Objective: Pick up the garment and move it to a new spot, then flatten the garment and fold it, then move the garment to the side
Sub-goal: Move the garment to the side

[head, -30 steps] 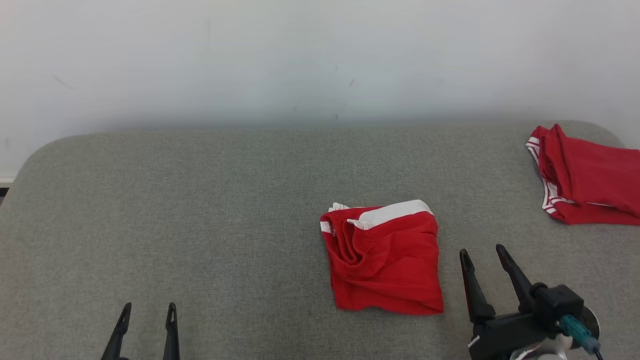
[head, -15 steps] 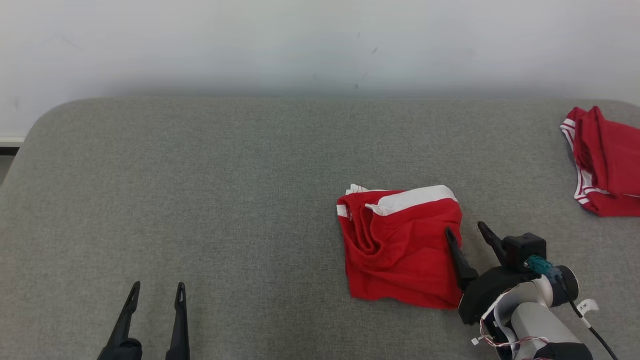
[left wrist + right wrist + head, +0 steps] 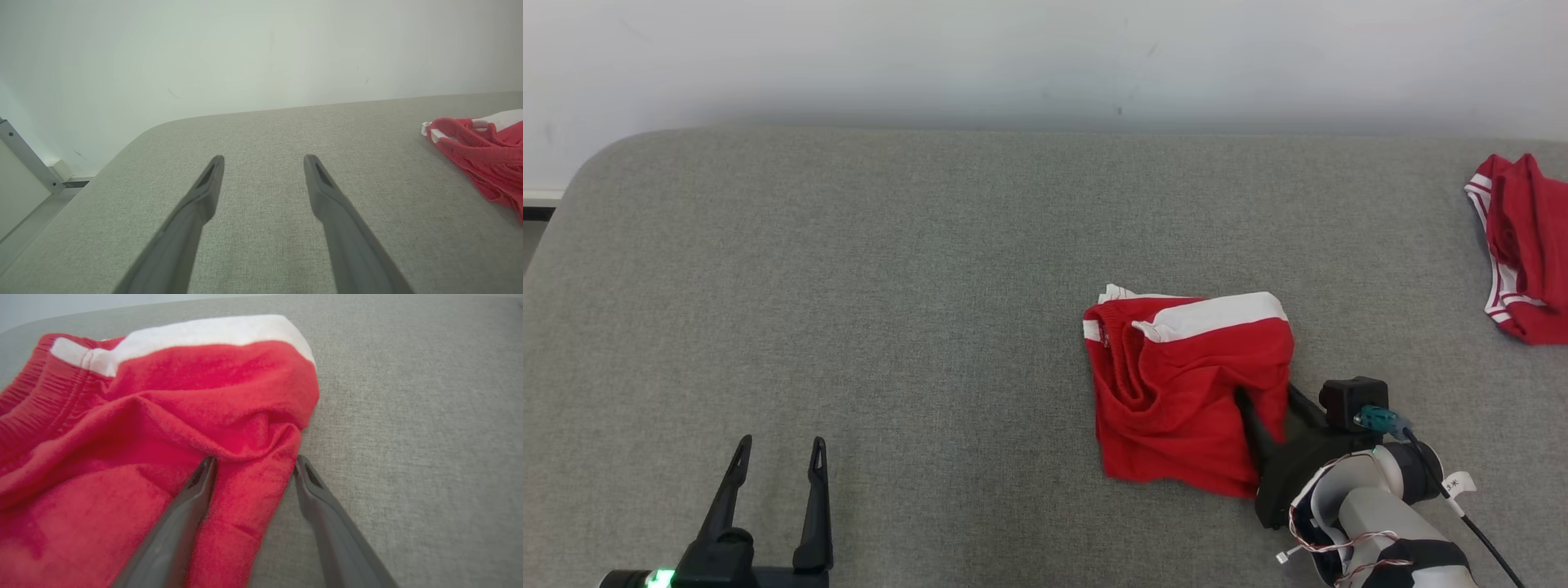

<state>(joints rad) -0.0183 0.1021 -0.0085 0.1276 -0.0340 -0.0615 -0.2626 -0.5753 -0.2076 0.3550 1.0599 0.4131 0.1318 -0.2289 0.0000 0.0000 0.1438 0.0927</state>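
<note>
The red garment (image 3: 1184, 392) with a white band, folded into a rough square, lies right of centre on the grey surface (image 3: 890, 286). It also appears in the right wrist view (image 3: 143, 428) and at the right edge of the left wrist view (image 3: 482, 151). My right gripper (image 3: 1267, 396) is open at the garment's lower right edge. Its fingers straddle a bunched ridge of red cloth; in the right wrist view (image 3: 253, 465) the left finger rests on the fabric and the right one lies beside the edge. My left gripper (image 3: 778, 447) stands open at the lower left, with nothing between its fingers (image 3: 263, 161).
A second red garment (image 3: 1523, 245) with white stripes lies at the surface's far right edge. A pale wall runs behind the surface. The rounded left corner of the surface (image 3: 135, 139) drops off toward a floor with a metal rail (image 3: 28, 159).
My right gripper has moved forward and left onto the garment's lower right edge, bunching the cloth between its fingers. The head camera has shifted, so the whole scene sits differently.
</note>
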